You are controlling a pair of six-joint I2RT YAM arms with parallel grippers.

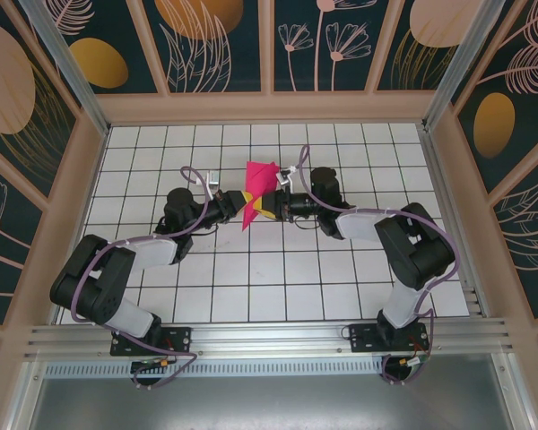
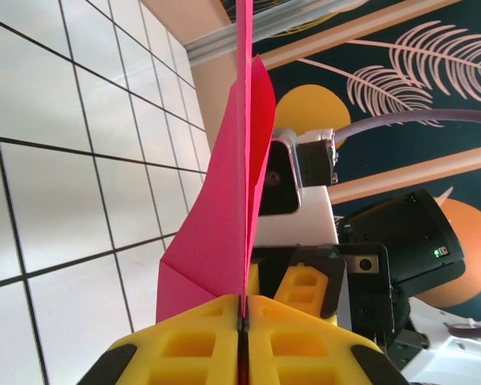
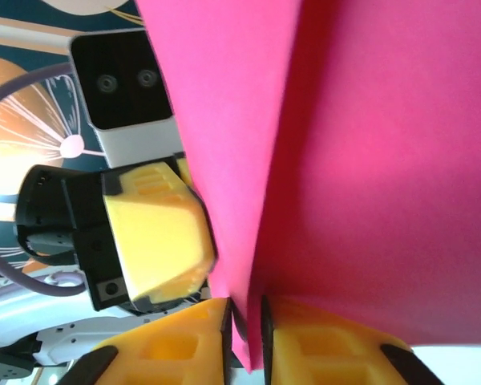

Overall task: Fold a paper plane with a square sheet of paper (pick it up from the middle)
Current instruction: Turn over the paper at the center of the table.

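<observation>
The square sheet of paper [image 1: 258, 179] is magenta-pink and folded into a creased, pointed shape. It is held upright above the middle of the tiled table, between the two grippers. My left gripper [image 1: 245, 204] comes in from the left. In the left wrist view its yellow jaws [image 2: 242, 321] are pressed shut on the paper's [image 2: 224, 224] lower edge. My right gripper [image 1: 271, 204] faces it from the right. In the right wrist view its jaws [image 3: 246, 321] stand slightly apart, with the paper's [image 3: 369, 160] folded edge loose in the gap.
The white tiled table [image 1: 278, 278] is walled by wooden frames with dark patterned panels [image 1: 220, 45]. An aluminium rail [image 1: 269, 336] runs along the near edge by the arm bases. The two grippers nearly touch each other.
</observation>
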